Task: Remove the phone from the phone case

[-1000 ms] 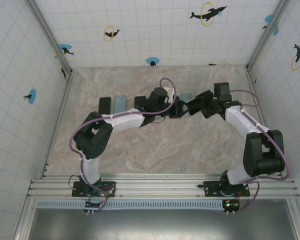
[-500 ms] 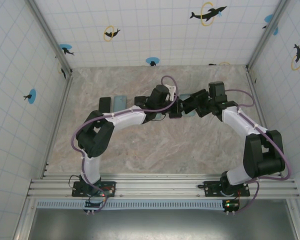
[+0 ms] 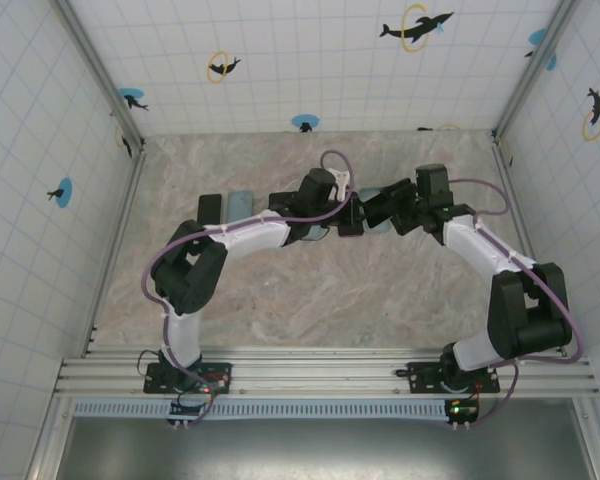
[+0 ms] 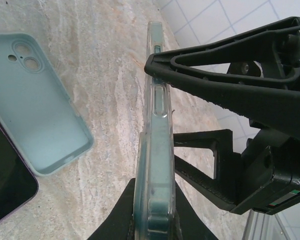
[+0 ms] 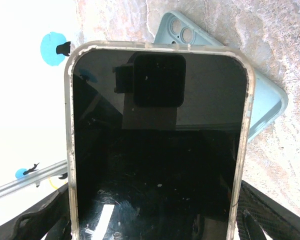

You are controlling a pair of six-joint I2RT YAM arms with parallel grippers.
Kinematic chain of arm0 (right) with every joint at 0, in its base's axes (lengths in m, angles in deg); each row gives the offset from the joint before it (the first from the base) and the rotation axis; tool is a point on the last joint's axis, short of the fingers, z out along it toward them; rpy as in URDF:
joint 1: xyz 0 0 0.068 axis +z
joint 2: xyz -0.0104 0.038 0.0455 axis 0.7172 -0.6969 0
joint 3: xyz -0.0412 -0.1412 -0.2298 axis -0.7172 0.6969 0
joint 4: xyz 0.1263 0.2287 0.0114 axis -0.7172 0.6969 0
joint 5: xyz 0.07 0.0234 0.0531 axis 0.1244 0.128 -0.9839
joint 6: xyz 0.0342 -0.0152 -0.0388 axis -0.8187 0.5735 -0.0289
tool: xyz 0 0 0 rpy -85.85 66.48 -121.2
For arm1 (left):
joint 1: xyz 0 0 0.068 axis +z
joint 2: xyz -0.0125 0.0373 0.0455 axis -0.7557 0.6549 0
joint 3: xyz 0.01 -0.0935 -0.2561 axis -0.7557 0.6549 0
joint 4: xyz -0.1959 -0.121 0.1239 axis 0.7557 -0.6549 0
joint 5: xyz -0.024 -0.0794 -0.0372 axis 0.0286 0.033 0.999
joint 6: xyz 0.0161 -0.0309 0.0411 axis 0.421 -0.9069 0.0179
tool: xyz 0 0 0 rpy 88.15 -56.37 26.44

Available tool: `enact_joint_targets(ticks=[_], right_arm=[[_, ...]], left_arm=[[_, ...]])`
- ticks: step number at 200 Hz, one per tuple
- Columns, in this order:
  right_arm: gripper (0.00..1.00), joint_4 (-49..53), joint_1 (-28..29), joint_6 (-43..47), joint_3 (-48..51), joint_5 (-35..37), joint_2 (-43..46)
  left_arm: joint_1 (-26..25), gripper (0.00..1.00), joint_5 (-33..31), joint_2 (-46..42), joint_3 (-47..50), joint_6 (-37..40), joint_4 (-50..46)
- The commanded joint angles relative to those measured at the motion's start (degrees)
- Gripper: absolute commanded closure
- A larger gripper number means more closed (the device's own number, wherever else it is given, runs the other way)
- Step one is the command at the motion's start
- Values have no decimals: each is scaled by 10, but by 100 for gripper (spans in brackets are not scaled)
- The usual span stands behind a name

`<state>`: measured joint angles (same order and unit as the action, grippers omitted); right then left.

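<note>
The left claw [image 4: 152, 225] is clamped tight on one end of the phone [image 5: 157, 145]. The phone sits in its clear case [image 4: 159, 100] and is held on edge above the table [image 4: 105, 60]. The right claw [image 5: 155, 222] grips it across its width. An empty blue case [image 4: 37, 105] lies flat on the table.
</note>
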<state>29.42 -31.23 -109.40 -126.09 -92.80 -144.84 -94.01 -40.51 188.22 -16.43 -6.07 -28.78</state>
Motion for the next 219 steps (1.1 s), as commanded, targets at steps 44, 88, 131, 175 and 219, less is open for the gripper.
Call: enact_joint_targets(ticks=[44,88,131,175,219], right_arm=[[6,6,6,215,-19,-13,43],[10,-150,-13,300,42,-94,81],[17,-367,-35,246,110,-201,90],[28,-550,-31,154,145,-253,64],[49,-721,-16,25,161,-257,22]], left_arm=[[65,98,107,-78,-17,7,-39],[110,99,209,-112,-7,-21,-46],[149,100,298,-150,41,-131,45],[166,99,358,-176,60,-224,103],[170,99,366,-191,81,-288,150]])
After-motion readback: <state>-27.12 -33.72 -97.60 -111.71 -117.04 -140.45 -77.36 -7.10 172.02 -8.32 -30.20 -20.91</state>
